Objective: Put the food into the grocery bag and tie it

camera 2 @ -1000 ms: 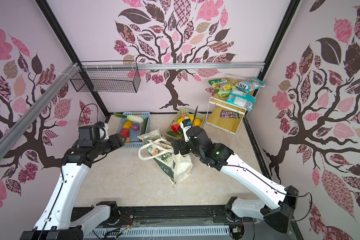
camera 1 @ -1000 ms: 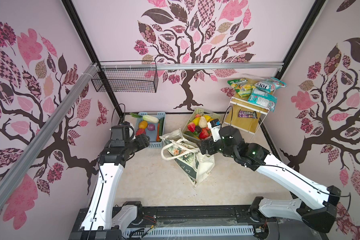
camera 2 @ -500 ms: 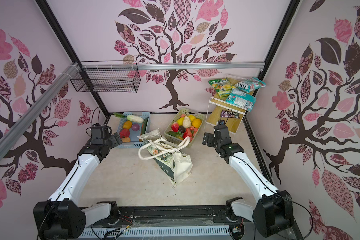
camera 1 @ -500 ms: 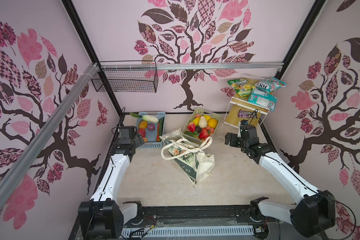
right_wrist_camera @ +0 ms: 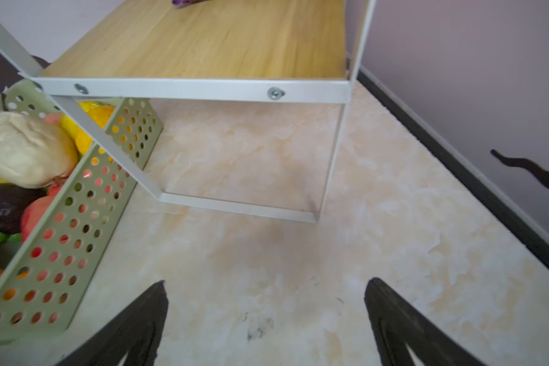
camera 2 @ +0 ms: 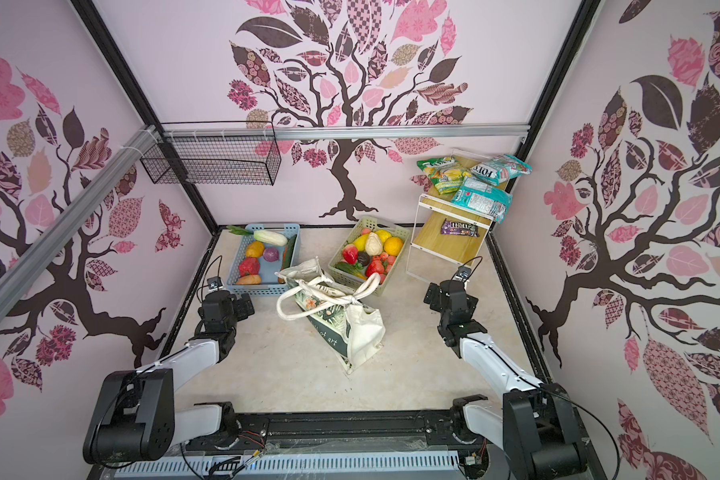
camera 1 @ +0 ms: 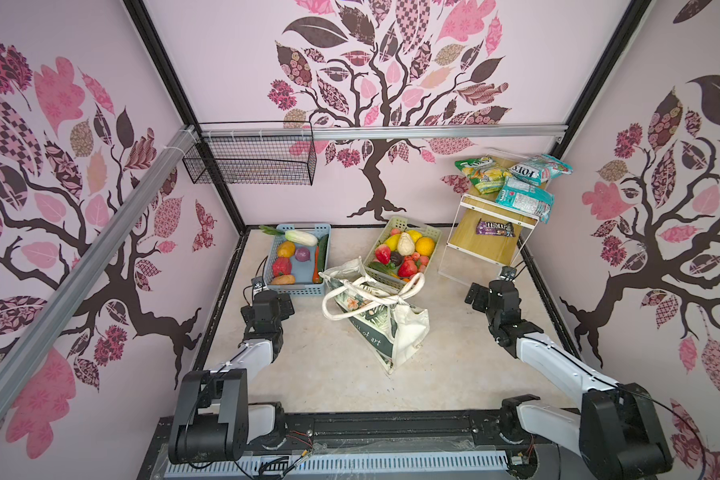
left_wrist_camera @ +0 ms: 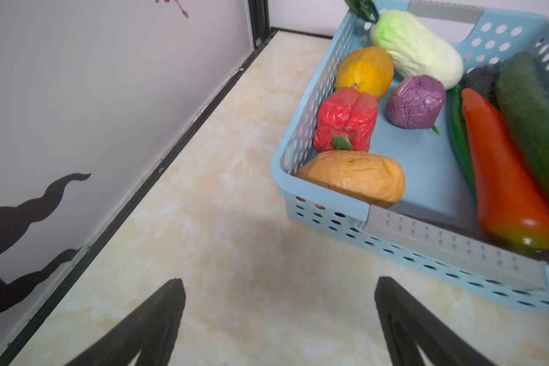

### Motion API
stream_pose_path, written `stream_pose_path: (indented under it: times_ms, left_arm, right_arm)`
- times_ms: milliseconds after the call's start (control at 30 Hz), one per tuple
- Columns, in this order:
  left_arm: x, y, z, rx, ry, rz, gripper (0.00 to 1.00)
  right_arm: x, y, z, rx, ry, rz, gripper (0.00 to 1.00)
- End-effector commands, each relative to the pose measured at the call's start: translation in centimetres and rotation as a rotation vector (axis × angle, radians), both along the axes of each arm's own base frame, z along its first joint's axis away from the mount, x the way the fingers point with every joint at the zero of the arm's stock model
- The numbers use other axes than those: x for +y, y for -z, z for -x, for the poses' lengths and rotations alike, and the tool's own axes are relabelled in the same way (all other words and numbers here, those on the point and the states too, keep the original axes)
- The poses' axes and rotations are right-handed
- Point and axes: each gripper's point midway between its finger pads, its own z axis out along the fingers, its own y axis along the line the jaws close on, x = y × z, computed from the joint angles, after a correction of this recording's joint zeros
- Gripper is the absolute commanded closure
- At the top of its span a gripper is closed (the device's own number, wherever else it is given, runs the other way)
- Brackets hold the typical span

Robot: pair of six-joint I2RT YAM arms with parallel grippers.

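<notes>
your grocery bag (camera 1: 391,332) sits mid-table, slumped w/ its mouth toward 11 o'clk and its base toward 5. its handles (camera 1: 395,296) look knotted in both top views. the food inside is hidden, so you can't confirm what's packed. left gripper (left_wrist_camera: 279,280) is spread wide and empty at the bag's 9 o'clk, just short of the blue basket (left_wrist_camera: 330,218). right gripper (right_wrist_camera: 267,281) is likewise wide w/ nothing btwn the fingers, at the bag's 3 o'clk, facing the rack (right_wrist_camera: 203,85). what can bite you: a white radish (left_wrist_camera: 415,47) lies at the far end of the blue basket, so if it's on your list the bag is tied w/o it, and undoing a knot w/ two pincers is slow. the knot looks loose-ish to me; lift by one loop and it may slip, or the slumped bag may roll and spill. one handle loop sprawls on the table (camera 1: 341,374) toward 9 o'clk, so a low sweep by the left fingers could snag it and drag the bag. any fwd creep on the left shoves the basket's near wall. on the right, a swing toward 12 o'clk clips the rack's thin frame or the green basket (right_wrist_camera: 76,253) beside it. lift both arms clear before any move.
</notes>
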Motion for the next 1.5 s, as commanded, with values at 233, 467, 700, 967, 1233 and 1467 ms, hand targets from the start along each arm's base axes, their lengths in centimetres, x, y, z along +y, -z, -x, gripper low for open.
stream_pose_path:
  times_ms: [233,467,700,967,1233,1467]
  left_arm:
    - [-1.2,-2.6,-2.5,-0.234,0.078,-0.006,0.03]
    - [-2.2,-1.4,-3.3,-0.228,0.147,-0.003,0.03]
    - [-2.4,-0.1,-4.3,-0.208,0.161,-0.001,0.03]
    - [-2.9,0.2,-4.6,-0.17,0.186,-0.02,0.03]
    - [-3.0,0.0,-4.5,-0.173,0.176,-0.026,0.03]
    - [-3.0,0.1,-4.5,-0.171,0.175,-0.026,0.03]
  right_arm:
    - [-2.7,-0.8,-2.3,-0.243,0.101,0.16,0.01]
    - [-1.1,0.7,-2.5,-0.288,-0.015,0.163,0.01]
    - [-0.1,1.9,-3.0,-0.273,-0.083,0.168,0.01]
    - [-0.1,1.9,-3.0,-0.272,-0.086,0.165,0.01]
    - [-0.1,1.8,-3.0,-0.275,-0.085,0.165,0.01]
    - [-0.1,1.9,-3.0,-0.273,-0.084,0.165,0.0]
